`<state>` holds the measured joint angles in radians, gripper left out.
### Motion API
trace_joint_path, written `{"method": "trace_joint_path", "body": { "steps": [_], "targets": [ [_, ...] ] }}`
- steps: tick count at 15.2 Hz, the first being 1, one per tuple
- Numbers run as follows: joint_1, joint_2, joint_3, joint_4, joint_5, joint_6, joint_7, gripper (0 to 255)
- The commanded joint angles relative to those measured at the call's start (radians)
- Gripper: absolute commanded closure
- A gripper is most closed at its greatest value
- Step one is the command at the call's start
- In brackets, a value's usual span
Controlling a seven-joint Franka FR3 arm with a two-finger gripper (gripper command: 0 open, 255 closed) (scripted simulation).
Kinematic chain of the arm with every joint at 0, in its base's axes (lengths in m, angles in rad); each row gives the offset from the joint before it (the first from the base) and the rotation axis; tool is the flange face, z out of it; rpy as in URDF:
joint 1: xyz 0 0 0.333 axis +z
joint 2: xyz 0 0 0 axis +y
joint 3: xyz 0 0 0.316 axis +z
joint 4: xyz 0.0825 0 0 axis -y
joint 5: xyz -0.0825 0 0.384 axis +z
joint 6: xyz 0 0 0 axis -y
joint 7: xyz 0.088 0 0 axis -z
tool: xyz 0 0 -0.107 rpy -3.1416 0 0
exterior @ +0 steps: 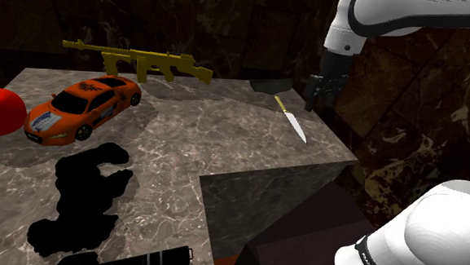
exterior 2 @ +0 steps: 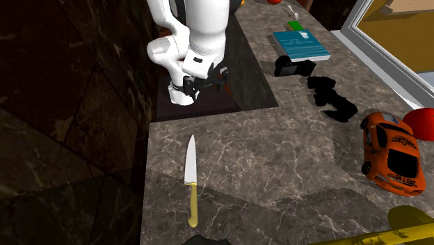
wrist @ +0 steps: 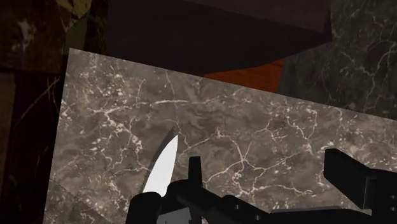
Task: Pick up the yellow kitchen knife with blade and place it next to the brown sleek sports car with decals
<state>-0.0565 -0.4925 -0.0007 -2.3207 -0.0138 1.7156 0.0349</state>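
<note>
Your gripper (exterior: pixel 316 94) hangs wide open and empty. The knife (exterior: pixel 293 119) lies flat near the edge of the counter (exterior: pixel 193 130), well apart from the car (exterior: pixel 84 105). A misaligned descent can push it off.

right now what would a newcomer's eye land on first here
The bright orange sports car stands out on the dark marbled counter, toward the shoulder view's left, with a yellow rifle along the far edge behind it. Near the counter's right edge lies the knife, yellow handle and pale blade, with the open black gripper hanging in the air nearby.
</note>
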Motion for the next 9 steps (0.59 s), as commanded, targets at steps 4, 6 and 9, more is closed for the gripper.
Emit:
{"method": "trace_joint_path", "body": {
  "steps": [4,6,9],
  "targets": [
    [-0.030,0.183,-0.036,0.089,-0.025,0.081,-0.022,0],
    [-0.040,0.258,-0.048,0.133,-0.030,0.107,-0.029,0],
    [-0.054,0.371,-0.065,0.208,-0.036,0.138,-0.039,0]
  ]
}}
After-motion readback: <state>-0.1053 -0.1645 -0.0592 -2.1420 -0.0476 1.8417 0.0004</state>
